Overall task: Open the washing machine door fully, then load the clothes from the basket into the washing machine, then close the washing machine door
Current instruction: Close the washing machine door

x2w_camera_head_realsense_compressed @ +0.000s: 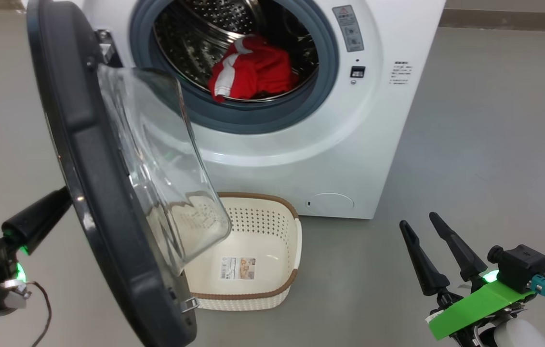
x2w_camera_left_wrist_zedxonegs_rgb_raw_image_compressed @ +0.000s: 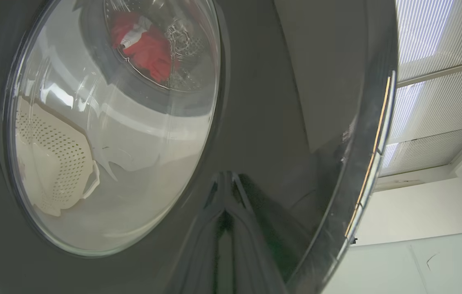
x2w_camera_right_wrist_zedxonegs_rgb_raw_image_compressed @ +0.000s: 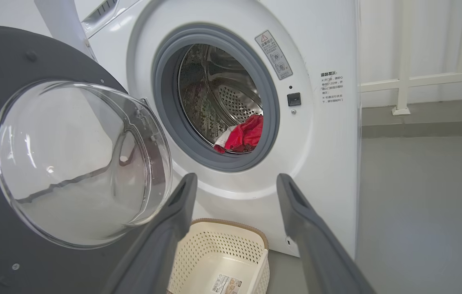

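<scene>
The washing machine door (x2w_camera_head_realsense_compressed: 108, 193) is dark, clear-domed.

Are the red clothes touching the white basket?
Apart. The head view shows the clothes lying inside the washing machine, while the basket sits on the floor below it.

- The big boxy front-loading washing machine (x2w_camera_head_realsense_compressed: 349, 159) is white, with a grey rubber gasket (x2w_camera_head_realsense_compressed: 253, 123) around a silvery steel drum (x2w_camera_head_realsense_compressed: 195, 48) dotted with small holes.
- The large round washing machine door (x2w_camera_head_realsense_compressed: 84, 168) is dark grey to black, with a colourless clear glass bowl.
- The fabric clothes (x2w_camera_head_realsense_compressed: 253, 72) are bright red with white stripes.
- The small rounded plastic basket (x2w_camera_head_realsense_compressed: 272, 226) is cream-white, patterned with rows of holes; its woven-look rim is brown.
- The right gripper (x2w_camera_head_realsense_compressed: 417, 219) has black fingers above a bright green bracket.
- The smooth floor (x2w_camera_head_realsense_compressed: 494, 120) is plain grey.
</scene>
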